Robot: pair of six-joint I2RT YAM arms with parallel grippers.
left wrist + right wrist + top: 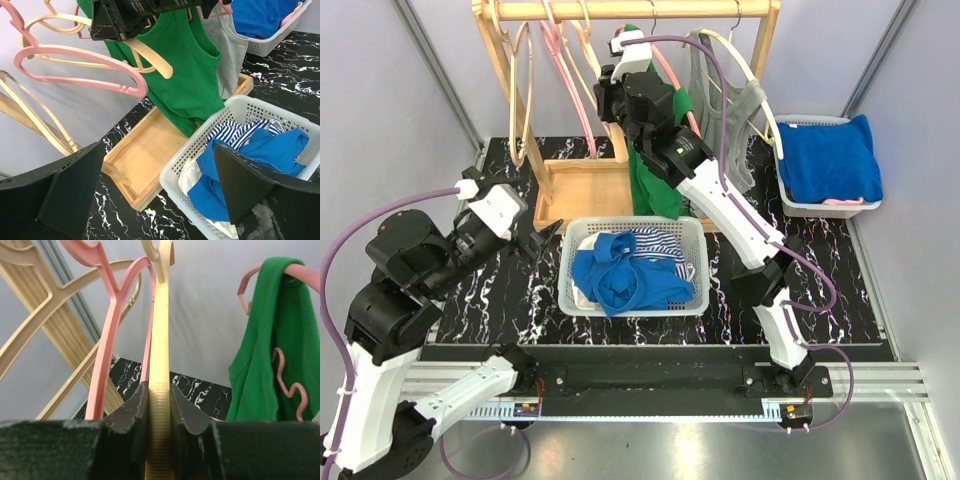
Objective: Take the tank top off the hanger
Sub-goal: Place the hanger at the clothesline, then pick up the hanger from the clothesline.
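A green tank top [655, 185] hangs from a pink hanger [305, 275] on the wooden rack; it also shows in the left wrist view [185, 75] and the right wrist view [260, 365]. My right gripper [160, 405] is up at the rack [620, 100], shut on a bare cream hanger [161, 390] just left of the green top. That hanger's arm [150, 55] crosses in front of the green cloth. A grey tank top [745, 140] hangs further right. My left gripper [545, 238] stands open and empty, high beside the white basket [160, 187].
A white basket [630, 225] holds blue, striped and white clothes. A second basket [800, 205] at the right back holds blue cloth. The rack's wooden base tray [585, 185] lies behind the basket. Several bare pink and cream hangers [80, 55] hang at the left.
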